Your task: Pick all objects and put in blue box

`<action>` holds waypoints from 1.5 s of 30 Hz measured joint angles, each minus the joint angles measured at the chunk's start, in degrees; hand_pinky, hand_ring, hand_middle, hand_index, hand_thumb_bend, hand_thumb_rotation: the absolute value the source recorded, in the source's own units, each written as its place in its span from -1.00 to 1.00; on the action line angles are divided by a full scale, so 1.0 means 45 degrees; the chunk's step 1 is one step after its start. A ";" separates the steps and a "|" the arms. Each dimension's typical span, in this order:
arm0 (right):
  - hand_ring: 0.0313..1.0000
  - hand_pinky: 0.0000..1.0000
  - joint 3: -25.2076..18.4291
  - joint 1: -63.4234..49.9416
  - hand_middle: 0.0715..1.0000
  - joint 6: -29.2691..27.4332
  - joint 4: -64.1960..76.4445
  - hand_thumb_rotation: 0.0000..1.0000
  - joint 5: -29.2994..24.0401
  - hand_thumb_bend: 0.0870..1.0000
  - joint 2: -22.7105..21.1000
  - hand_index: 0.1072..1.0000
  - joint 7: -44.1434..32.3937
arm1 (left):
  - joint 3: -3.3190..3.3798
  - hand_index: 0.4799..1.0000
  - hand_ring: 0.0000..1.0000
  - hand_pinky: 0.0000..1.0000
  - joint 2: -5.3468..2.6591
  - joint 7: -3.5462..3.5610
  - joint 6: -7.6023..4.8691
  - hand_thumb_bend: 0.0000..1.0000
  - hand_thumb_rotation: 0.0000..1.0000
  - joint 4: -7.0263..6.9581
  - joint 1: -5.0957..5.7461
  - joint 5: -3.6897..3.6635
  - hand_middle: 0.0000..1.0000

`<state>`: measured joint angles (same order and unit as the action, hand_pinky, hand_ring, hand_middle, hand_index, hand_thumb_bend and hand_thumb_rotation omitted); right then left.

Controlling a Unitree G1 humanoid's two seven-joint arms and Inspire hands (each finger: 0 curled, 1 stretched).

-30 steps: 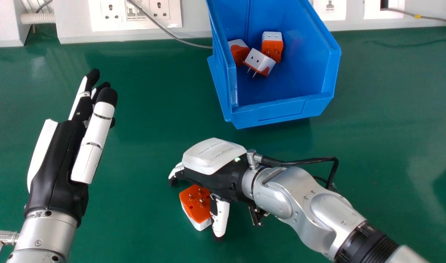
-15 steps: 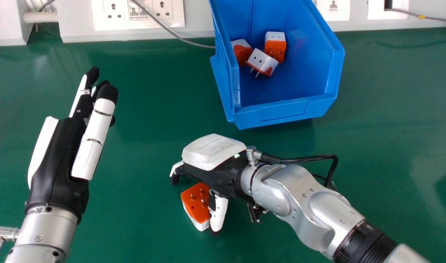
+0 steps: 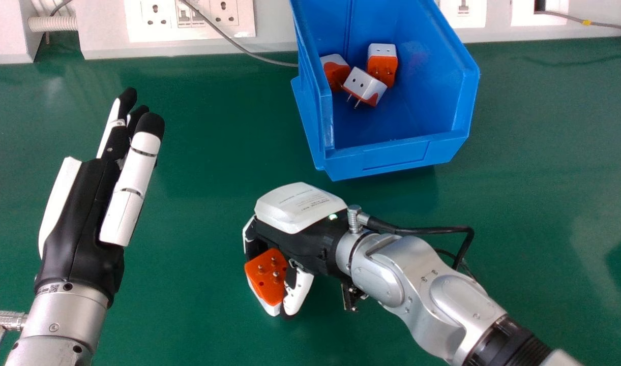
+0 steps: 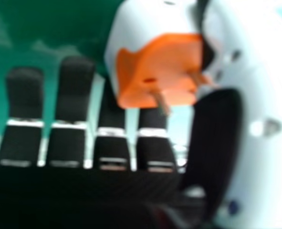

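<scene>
My right hand (image 3: 300, 229) is low over the green table in the head view, its fingers and thumb curled round an orange and white plug adapter (image 3: 267, 278), whose pins face up. In the right hand view the same adapter (image 4: 162, 67) lies between the thumb and fingers of my right hand (image 4: 212, 138). Beyond the hand stands the blue box (image 3: 396, 152), holding three adapters: one at its left wall (image 3: 335, 71), one behind (image 3: 383, 63) and one in front (image 3: 365, 85). My left hand (image 3: 81, 213) is at the left with straight fingers.
White wall trunking with sockets (image 3: 188, 20) runs along the back edge of the green table (image 3: 208, 127). A grey cable (image 3: 249, 52) droops from it to the left side of the box. A black cable (image 3: 422, 230) loops beside the right wrist.
The fingers and thumb of my right hand have closed in on the adapter, which has shifted slightly left and turned a little. My left hand has edged slightly away from me.
</scene>
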<state>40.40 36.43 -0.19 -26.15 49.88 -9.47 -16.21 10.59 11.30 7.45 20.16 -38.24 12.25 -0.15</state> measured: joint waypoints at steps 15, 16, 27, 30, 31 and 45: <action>-0.36 -0.43 0.0324 -0.0186 -0.20 -0.1011 -0.0523 -1.00 0.0394 -0.04 -0.0399 -0.10 0.2257 | 0.0002 1.00 0.97 0.87 0.0069 -0.0002 0.0126 0.04 1.00 -0.0151 -0.0008 0.0003 0.98; -0.36 -0.43 0.0322 -0.0201 -0.20 -0.1112 -0.0600 -1.00 0.0399 -0.04 -0.0405 -0.10 0.2447 | 0.0002 1.00 0.97 0.87 0.0070 -0.0002 0.0126 0.04 1.00 -0.0151 -0.0008 0.0003 0.98; -0.23 -0.28 0.0198 -0.0244 -0.11 -0.1872 -0.1081 -1.00 0.0388 -0.05 -0.0524 -0.17 0.3431 | 0.0001 1.00 0.97 0.86 0.0090 -0.0002 0.0122 0.04 1.00 -0.0150 -0.0011 0.0005 0.98; -0.19 -0.24 0.0127 -0.0244 -0.09 -0.1838 -0.1065 -1.00 0.0374 -0.06 -0.0536 -0.20 0.3378 | 0.0000 1.00 0.97 0.86 0.0092 -0.0002 0.0118 0.04 1.00 -0.0150 -0.0012 0.0005 0.98; -0.19 -0.24 0.0090 -0.0246 -0.09 -0.1816 -0.1036 -1.00 0.0361 -0.06 -0.0542 -0.20 0.3293 | 0.0000 1.00 0.97 0.86 0.0095 -0.0002 0.0118 0.04 1.00 -0.0149 -0.0013 0.0004 0.98; -0.15 -0.19 -0.0524 -0.0805 -0.05 -0.1063 0.0641 -1.00 0.0023 -0.06 -0.1133 -0.23 0.1487 | -0.0009 1.00 0.97 0.86 0.0100 -0.0002 0.0117 0.05 1.00 -0.0068 -0.0133 0.0000 0.98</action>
<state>38.04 32.80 -4.97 -23.26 49.98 -14.57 -9.52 10.55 11.75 7.44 20.69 -38.54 11.65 -0.15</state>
